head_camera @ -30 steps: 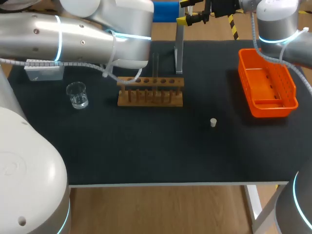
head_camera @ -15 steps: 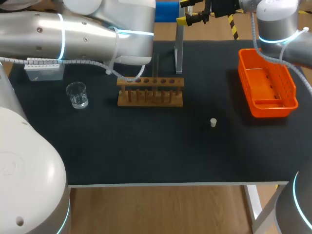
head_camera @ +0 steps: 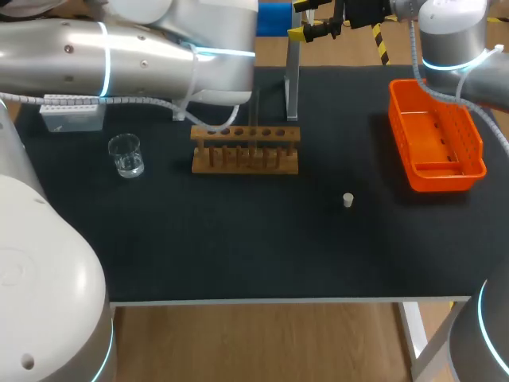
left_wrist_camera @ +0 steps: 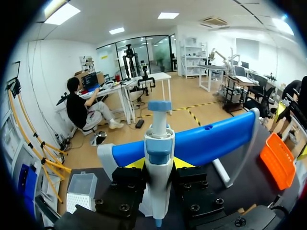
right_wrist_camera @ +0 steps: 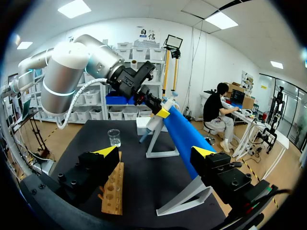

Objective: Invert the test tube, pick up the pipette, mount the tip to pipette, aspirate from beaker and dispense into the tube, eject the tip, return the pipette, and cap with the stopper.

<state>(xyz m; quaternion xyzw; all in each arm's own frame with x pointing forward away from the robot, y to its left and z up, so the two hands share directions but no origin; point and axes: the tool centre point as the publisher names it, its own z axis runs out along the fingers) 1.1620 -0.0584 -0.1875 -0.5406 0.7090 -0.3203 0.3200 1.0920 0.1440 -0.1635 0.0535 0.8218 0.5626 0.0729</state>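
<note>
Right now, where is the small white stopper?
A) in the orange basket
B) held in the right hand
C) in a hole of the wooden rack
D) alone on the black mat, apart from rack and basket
D: the head view shows the stopper standing by itself on the black mat, clear of the wooden rack and the orange basket.
</note>
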